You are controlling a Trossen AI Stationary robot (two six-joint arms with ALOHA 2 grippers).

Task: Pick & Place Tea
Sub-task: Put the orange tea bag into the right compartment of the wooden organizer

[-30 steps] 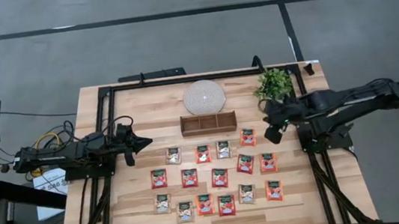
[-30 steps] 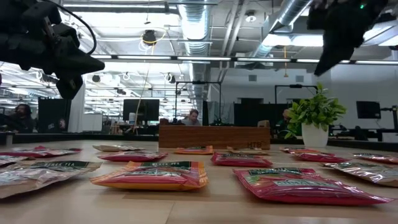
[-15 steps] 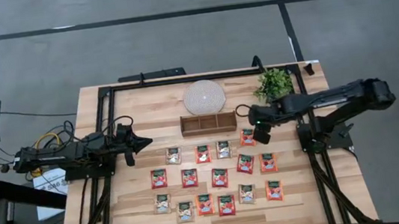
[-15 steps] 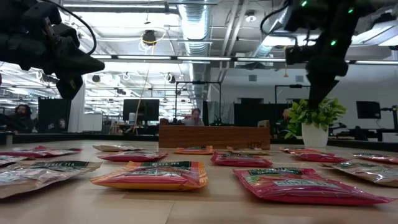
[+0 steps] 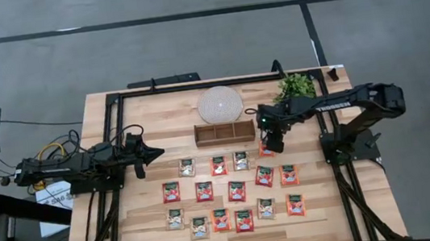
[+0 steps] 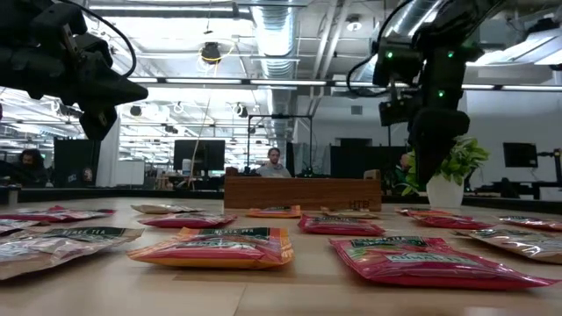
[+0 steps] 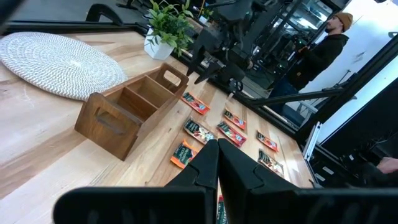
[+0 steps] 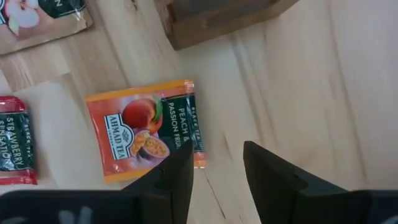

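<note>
Right tool (image 5: 273, 142): I have it hanging over the far-right end of the sachet spread, just beside the right end of the wooden tray (image 5: 224, 132); its two dark fingers (image 8: 177, 177) are spread, with nothing between them.
Left tool (image 5: 154, 152): parked at the left side of the surface (image 5: 141, 113), well apart from the tea, its fingers pressed together and holding nothing.
Target sachet (image 8: 146, 130): orange-red, flat on the wood, lying directly under my right tool near the tray's corner; its label reads peach and passion fruit black tea, with a fruit picture.
Rest of the tea (image 5: 237, 191): spread in loose rows across the middle and near part of the surface, mostly red with pale labels, a few pale ones (image 5: 186, 167) among them; all look outside the tray.
Handling, my judgement: very light, thin and soft, with a slick wrapper that may slide on the wood; little to break.
Where I would take hold: straddle one edge or the narrow width, press down close to the wood, and pinch so the packet buckles up between the fingers.
Risk: a high pinch probably misses or pushes it toward the tray wall.
</note>
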